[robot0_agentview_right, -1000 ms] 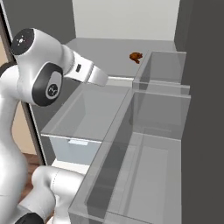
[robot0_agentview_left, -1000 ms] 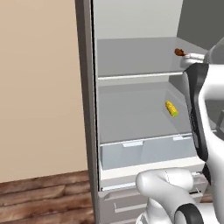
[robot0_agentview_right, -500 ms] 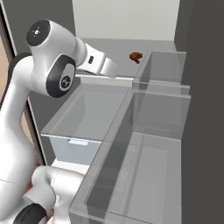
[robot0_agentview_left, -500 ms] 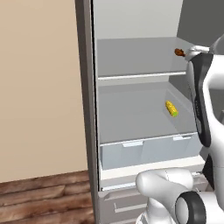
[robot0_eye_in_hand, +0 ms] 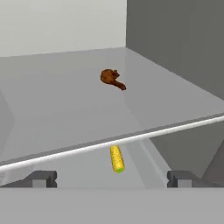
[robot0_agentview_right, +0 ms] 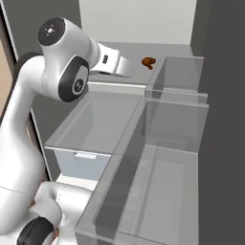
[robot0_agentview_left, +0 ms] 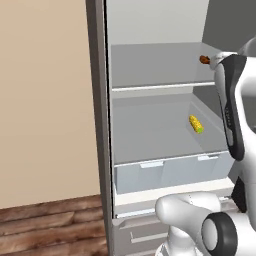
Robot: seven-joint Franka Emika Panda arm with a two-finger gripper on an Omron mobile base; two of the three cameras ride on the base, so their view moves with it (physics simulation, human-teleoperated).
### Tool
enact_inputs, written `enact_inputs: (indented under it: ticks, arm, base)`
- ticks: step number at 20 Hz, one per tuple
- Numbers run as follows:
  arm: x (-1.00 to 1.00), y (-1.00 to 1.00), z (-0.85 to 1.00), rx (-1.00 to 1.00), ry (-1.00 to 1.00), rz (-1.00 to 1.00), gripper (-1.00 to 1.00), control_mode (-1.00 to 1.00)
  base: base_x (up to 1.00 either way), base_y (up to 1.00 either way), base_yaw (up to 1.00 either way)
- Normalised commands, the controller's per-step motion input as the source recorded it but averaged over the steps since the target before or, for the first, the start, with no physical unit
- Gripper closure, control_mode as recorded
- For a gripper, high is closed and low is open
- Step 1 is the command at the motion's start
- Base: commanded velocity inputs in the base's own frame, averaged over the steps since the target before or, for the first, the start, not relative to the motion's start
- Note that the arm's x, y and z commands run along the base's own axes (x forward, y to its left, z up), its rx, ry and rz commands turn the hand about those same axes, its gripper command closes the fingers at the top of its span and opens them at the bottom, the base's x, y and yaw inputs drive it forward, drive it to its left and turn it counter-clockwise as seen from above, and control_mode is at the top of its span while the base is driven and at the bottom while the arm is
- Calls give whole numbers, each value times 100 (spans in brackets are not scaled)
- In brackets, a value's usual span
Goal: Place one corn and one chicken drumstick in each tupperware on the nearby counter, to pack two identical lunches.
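fridge interior inspected. chicken drumstick [robot0_eye_in_hand: 112, 79] lying on upper shelf [robot0_eye_in_hand: 65, 96], towards rear right, seen also from right base cam [robot0_agentview_right: 149, 62] and left base cam [robot0_agentview_left: 204, 59]. corn [robot0_eye_in_hand: 117, 159] lying on lower shelf [robot0_agentview_left: 150, 130], near right wall, below front edge of upper shelf. gripper [robot0_eye_in_hand: 111, 178] level w/ upper shelf edge, fingers [robot0_eye_in_hand: 42, 178] spread fully wide, nothing between them, well short of drumstick. clear door bins [robot0_agentview_right: 162, 143] at right.

drumstick [robot0_agentview_left: 204, 59] partly hidden behind arm, corn [robot0_eye_in_hand: 116, 159] partly behind shelf edge [robot0_eye_in_hand: 131, 140]
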Motion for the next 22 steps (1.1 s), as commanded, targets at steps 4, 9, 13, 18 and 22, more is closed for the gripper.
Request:
enact_inputs:
  ticks: [4, 9, 13, 18, 22]
  arm:
    - [14, 0, -2, -6, 0, 13, -100, -100]
    - [36, 0, 0, -5, 0, 4, -100, -100]
    - [41, -3, -1, -1, 0, 0, -100, -100]
    - [47, -19, -4, 0, 1, 1, -100, -100]
    - [47, -19, -1, 0, 5, 1, -100, -100]
  base:
    - [0, 0, 0]
    - [0, 0, 0]
    - [0, 0, 0]
    - [0, 0, 0]
    - [0, 0, 0]
